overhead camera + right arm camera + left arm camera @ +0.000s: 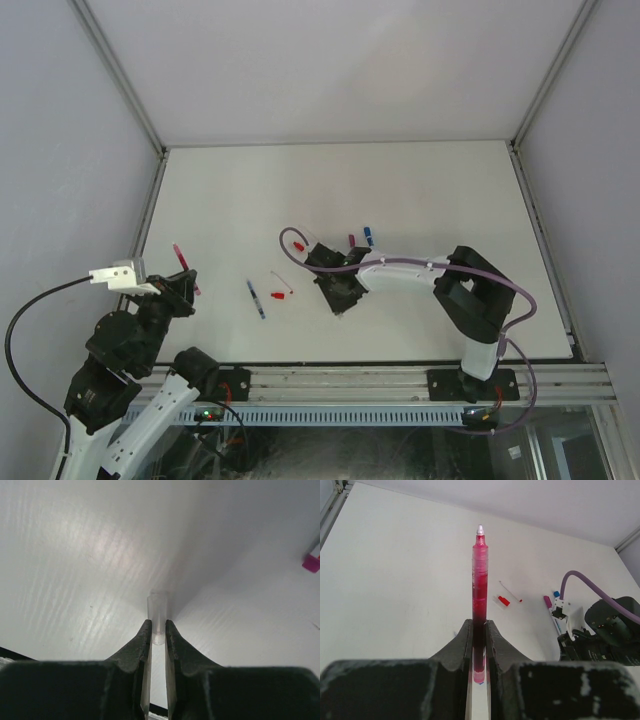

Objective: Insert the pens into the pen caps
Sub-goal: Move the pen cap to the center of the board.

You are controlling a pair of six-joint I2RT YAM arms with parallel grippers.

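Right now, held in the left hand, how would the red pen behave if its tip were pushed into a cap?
The red pen looks like a stiff, straight plastic barrel, so it probably won't bend. The left hand grips only its lower end, so a sideways push at the tip may pivot it. Its smooth barrel might also slip back.

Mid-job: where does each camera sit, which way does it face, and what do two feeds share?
Top external: above and behind the bases, looking down on the table; both arms show.
Left wrist: on the left arm, facing along the left end effector, shut on a red pen, toward the right arm.
Right wrist: low over the table, facing along the right end effector, shut on a translucent cap.
Shared: top external and left wrist both show the red pen and right arm.
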